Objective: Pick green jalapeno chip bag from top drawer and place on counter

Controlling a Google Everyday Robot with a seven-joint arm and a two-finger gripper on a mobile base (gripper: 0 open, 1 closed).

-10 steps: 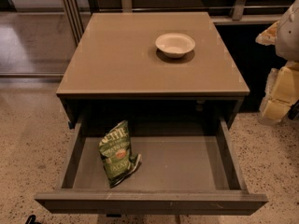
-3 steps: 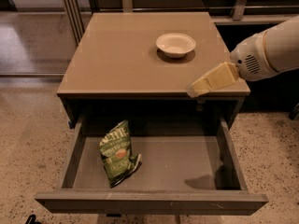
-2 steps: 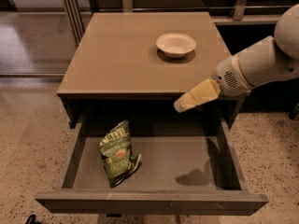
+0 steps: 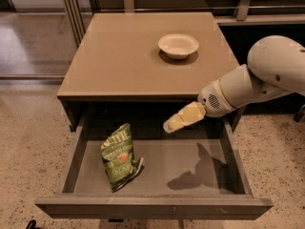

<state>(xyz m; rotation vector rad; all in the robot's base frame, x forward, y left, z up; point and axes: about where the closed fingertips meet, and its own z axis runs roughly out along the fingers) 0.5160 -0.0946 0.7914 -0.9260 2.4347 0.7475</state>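
The gripper (image 4: 183,118) hangs over the open drawer (image 4: 152,206), just in front of the counter (image 4: 124,56) edge and a little under it. If it is apart or together, I cannot tell. It holds nothing.

The bag (image 4: 119,157) lies on the drawer bottom, lower than the gripper and to its far side, away from the arm (image 4: 252,82). They are well apart.

What may go wrong, in my judgement:
- The bag is crinkled and lies close to the drawer wall beyond it. A grip from above may catch only a fold, or push the bag against that wall.
- The counter edge is very near behind the gripper, so lifting straight up could knock it or the bag there.
- The bowl (image 4: 178,45) stands on the counter behind the gripper, and a careless placing could bump it.

The back of the drawer is in dark shadow under the counter. The arm is cut off at the picture's side, and the base is not seen.
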